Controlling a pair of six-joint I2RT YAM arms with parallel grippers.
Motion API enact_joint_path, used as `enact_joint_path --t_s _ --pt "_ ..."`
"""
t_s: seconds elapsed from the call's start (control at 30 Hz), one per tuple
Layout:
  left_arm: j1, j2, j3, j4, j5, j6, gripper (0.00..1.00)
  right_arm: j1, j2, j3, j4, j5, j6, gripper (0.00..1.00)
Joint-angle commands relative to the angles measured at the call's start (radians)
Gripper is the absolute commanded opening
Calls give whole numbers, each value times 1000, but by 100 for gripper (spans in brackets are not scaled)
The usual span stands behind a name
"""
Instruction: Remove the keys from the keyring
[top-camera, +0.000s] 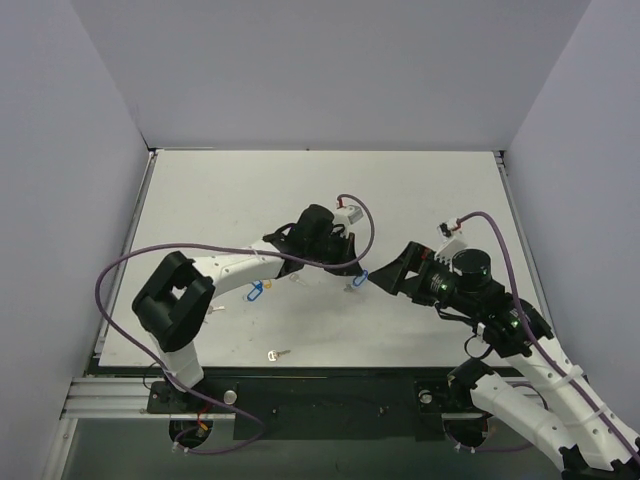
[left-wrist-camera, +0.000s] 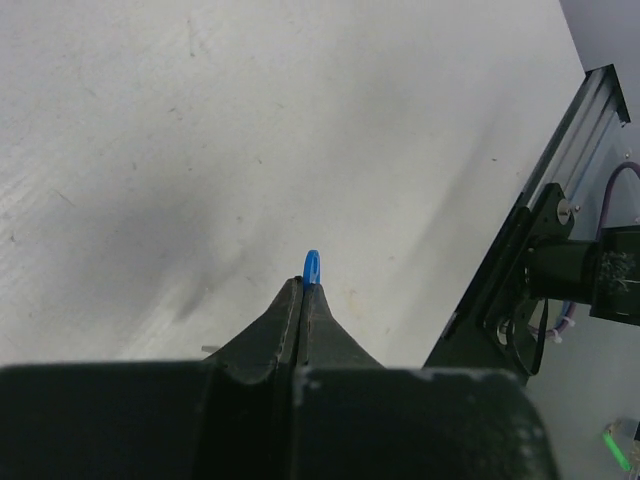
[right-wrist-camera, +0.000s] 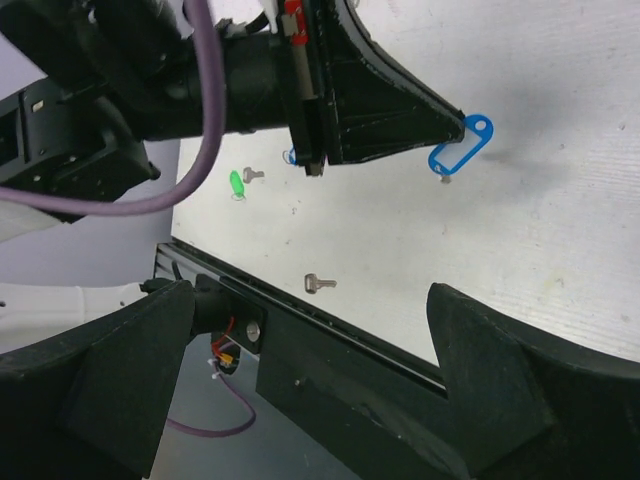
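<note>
My left gripper (top-camera: 348, 270) is shut on the bright-blue key tag (top-camera: 360, 279) and holds it just above the table. In the left wrist view only the tag's blue tip (left-wrist-camera: 312, 265) sticks out past the closed fingertips (left-wrist-camera: 296, 300). In the right wrist view the tag (right-wrist-camera: 462, 145) hangs from the left fingers, with a tiny silver key (right-wrist-camera: 446, 178) dangling under it. My right gripper (top-camera: 380, 279) is open and empty, just right of the tag and facing it; its fingers (right-wrist-camera: 500, 370) frame the bottom of the right wrist view.
A second blue tag (top-camera: 254, 292) lies on the table under the left forearm. A green tag (right-wrist-camera: 237, 183) with a key lies beyond it. A loose pale-headed key (top-camera: 278, 354) lies near the table's front edge (top-camera: 300, 368); it also shows in the right wrist view (right-wrist-camera: 318, 284).
</note>
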Motion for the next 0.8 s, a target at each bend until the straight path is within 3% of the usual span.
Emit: enact_joint_path --t_s 0.0,0.37,0.53,0.77 --pt "-45 -130 47 -118 -77 1 0 8 -16 72 61 -9 31 95" --pt "-160 -361 133 -326 -379 -194 0 12 -94 100 151 4 74 95" --pt "-249 -422 231 -474 -617 -312 0 14 -131 55 252 2 103 93" --pt "-312 -488 299 -537 -728 -501 0 43 -165 14 353 7 68 89"
